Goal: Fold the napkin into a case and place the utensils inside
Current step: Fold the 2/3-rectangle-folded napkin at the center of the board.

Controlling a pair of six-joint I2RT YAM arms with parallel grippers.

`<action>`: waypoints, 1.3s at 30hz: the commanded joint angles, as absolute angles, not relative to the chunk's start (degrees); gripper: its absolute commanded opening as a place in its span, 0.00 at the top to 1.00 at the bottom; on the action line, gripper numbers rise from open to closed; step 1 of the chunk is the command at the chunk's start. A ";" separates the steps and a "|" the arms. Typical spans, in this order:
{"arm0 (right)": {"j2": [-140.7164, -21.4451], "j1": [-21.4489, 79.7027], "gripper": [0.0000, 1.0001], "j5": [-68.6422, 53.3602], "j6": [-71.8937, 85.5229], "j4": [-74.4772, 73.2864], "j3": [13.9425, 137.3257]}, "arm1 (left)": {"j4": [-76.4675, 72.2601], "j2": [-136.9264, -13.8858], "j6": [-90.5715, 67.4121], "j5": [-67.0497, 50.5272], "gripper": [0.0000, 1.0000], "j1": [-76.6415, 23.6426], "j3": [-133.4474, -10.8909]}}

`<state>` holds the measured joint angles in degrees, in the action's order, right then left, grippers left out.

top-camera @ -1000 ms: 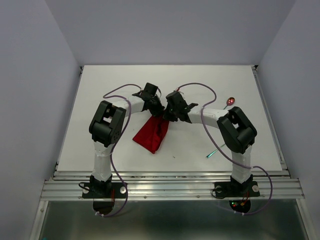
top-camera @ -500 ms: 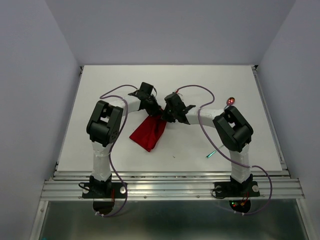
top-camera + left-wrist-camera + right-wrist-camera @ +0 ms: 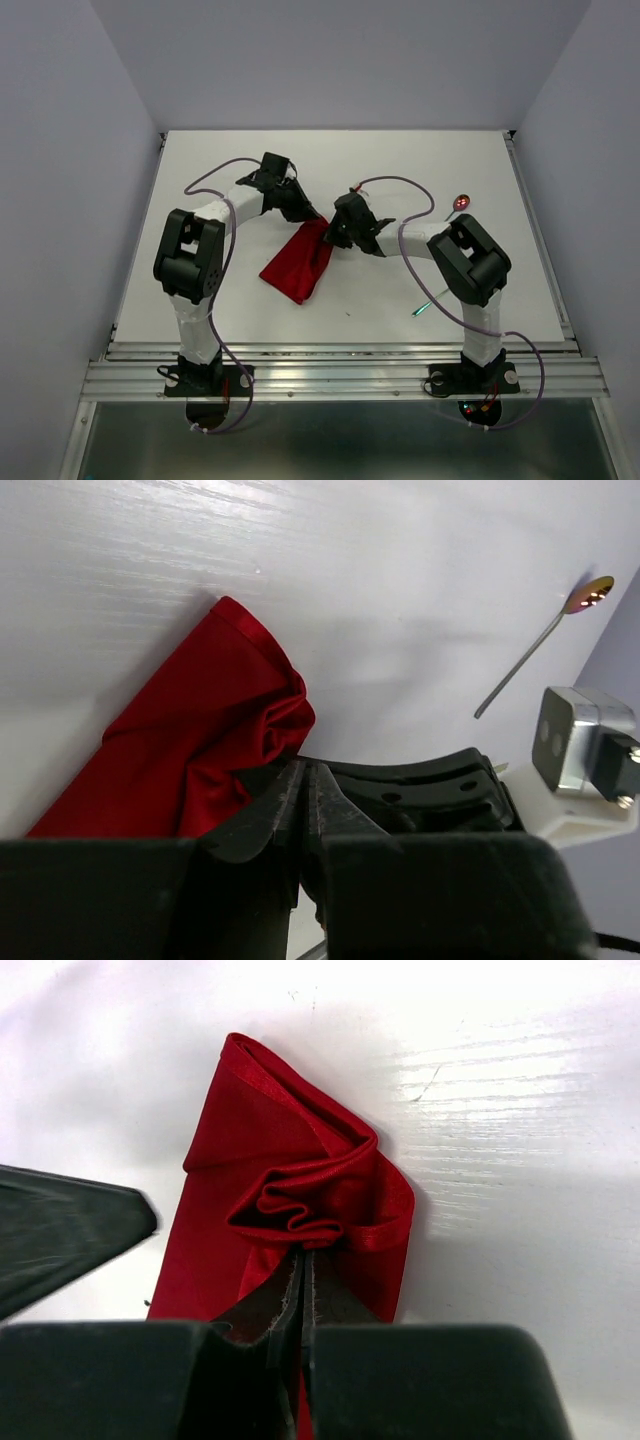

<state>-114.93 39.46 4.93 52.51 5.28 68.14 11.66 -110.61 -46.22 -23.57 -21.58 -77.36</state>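
**Overhead view.** The napkin (image 3: 298,268) lies on the counter (image 3: 400,160) near its middle, folded to a narrow band. Its long axis runs obliquely, from a far end toward my right to a near end toward my left. Both of my arms converge on the far end.

**Right wrist view.** My right tool (image 3: 303,1265) is pressed together on the napkin. The cloth gathers into small pleats just ahead of the tips, and the band runs back under the fingers, while the arm comes in from the right, across the long axis.

**Left wrist view.** My left tool (image 3: 305,780) stands just beside the same end of the napkin, on its left flank. Its fingers are close together, with only a dark slit between them. I see no cloth between the tips, and I cannot tell whether they are parted or closed.

**Governing relation.** The utensils both lie to the right of the napkin and well apart from it. The spoon (image 3: 461,203) is toward the far right, beyond my right elbow, and the fork (image 3: 430,302) is nearer the front edge. My right arm is therefore the nearer one to both, yet it is the arm holding the cloth. My left arm would have to reach across the napkin to get to either. I judge that the coming move turns on which arm yields the napkin's far end, since that end faces the utensils.
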 commanded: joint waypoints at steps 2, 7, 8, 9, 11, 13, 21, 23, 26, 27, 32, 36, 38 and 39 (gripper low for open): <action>-115.31 39.81 0.99 6.50 50.63 -0.70 64.51 | 13.36 -106.09 -42.72 -25.23 0.81 -20.31 -77.08; -114.44 39.81 0.99 6.33 48.70 -0.62 64.25 | 15.98 -103.72 -38.25 -21.20 0.96 -18.46 -76.03; -114.00 39.81 0.99 6.33 48.69 -0.70 64.16 | 16.95 -103.71 -37.19 -21.18 1.00 -18.46 -75.68; -113.30 39.29 0.99 6.24 47.65 -0.70 63.99 | 18.18 -102.93 -36.13 -17.70 1.00 -18.02 -74.98; -112.33 39.29 0.99 6.24 46.15 -0.62 63.64 | 20.12 -102.05 -33.50 -13.39 1.00 -17.49 -73.40; -111.10 39.29 0.99 6.07 45.27 -0.70 63.46 | 20.65 -100.38 -32.44 -11.78 1.00 -16.61 -70.06; -109.60 39.29 0.99 4.75 43.07 -1.23 63.90 | 18.55 -93.09 -29.36 -13.53 1.00 -16.52 -58.37; -109.60 39.29 0.99 4.57 42.98 -1.23 64.07 | 16.88 -91.59 -28.83 -15.37 1.00 -16.70 -54.86; -109.95 39.29 0.99 4.04 42.63 -1.32 64.42 | 15.82 -89.83 -28.21 -17.40 1.00 -17.49 -51.51; -109.95 39.29 0.99 3.87 42.54 -1.41 64.51 | 15.73 -89.30 -28.13 -17.49 1.00 -17.66 -50.89; -110.04 39.29 0.99 3.78 42.28 -1.67 64.86 | 13.71 -86.05 -28.56 -16.62 1.00 -17.93 -47.46; -110.04 39.29 0.99 3.17 41.49 -1.76 65.21 | 13.97 -83.85 -28.83 -16.26 1.00 -18.11 -47.28; -110.13 39.29 0.99 3.16 40.96 -2.11 65.65 | 14.76 -84.90 -28.92 -16.35 1.00 -18.37 -47.02; -110.13 39.29 0.99 3.16 40.70 -2.28 66.09 | 15.03 -85.25 -28.92 -16.17 1.00 -18.63 -46.76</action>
